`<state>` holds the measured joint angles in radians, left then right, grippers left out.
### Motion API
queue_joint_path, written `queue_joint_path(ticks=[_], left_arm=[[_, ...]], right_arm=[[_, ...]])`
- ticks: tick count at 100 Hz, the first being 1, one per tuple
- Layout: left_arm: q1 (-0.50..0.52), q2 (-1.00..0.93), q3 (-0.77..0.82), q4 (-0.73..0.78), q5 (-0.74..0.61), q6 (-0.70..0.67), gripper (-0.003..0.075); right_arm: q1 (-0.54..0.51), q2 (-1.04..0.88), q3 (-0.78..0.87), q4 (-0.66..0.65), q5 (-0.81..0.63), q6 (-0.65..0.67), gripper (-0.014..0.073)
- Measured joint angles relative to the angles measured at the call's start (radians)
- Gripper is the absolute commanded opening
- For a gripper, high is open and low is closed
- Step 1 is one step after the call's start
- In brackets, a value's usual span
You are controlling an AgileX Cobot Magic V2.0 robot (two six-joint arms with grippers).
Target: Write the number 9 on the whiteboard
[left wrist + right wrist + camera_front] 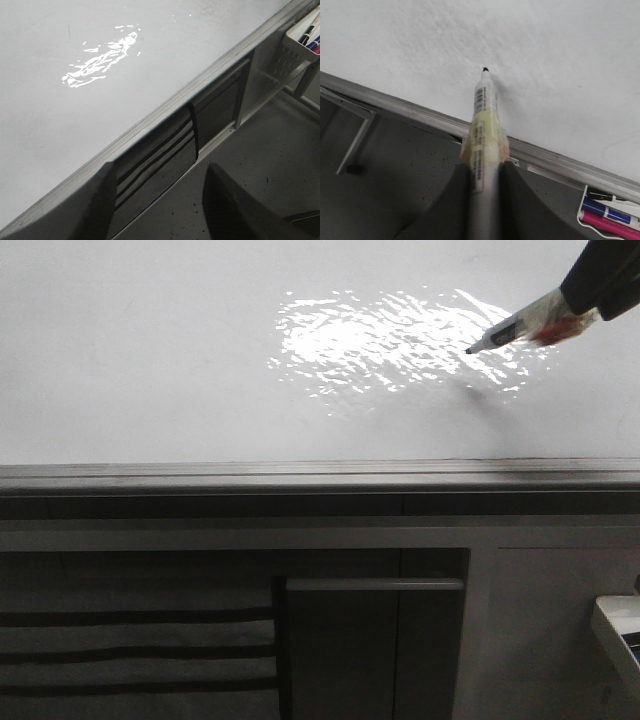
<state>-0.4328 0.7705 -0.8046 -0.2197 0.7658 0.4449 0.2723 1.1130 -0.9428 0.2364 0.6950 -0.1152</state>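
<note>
The whiteboard (150,360) is a large glossy white board with a glare patch and a grey edge strip. It also shows in the left wrist view (60,125) and the right wrist view (545,60). No number 9 shows on it. My right gripper (585,300) comes in from the upper right and is shut on a white marker pen (510,332); in the right wrist view the gripper (484,170) clamps the pen (485,110), whose black tip sits at or just above the board. My left gripper (157,200) is open and empty, off the board's edge.
Dark grey cabinet fronts (370,640) stand below the board's metal edge strip (320,475). A white tray with spare markers (607,212) hangs beside the board's edge, also seen in the left wrist view (302,40) and at the front view's right edge (620,635).
</note>
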Motion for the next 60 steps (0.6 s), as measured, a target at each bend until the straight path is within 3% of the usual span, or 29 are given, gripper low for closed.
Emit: queue_joint_path(ticks=[29, 45, 60], left_arm=[[0.0, 0.0, 0.0, 0.0, -0.008, 0.0, 0.0344], [0.0, 0.0, 0.0, 0.0, -0.028, -0.002, 0.0344], [0.0, 0.0, 0.0, 0.0, -0.044, -0.002, 0.0344]], right_arm=[[0.009, 0.094, -0.036, 0.039, -0.099, -0.002, -0.0064], [0.048, 0.161, -0.077, 0.052, -0.042, -0.032, -0.0064], [0.022, 0.153, -0.077, 0.054, 0.023, -0.045, -0.0064]])
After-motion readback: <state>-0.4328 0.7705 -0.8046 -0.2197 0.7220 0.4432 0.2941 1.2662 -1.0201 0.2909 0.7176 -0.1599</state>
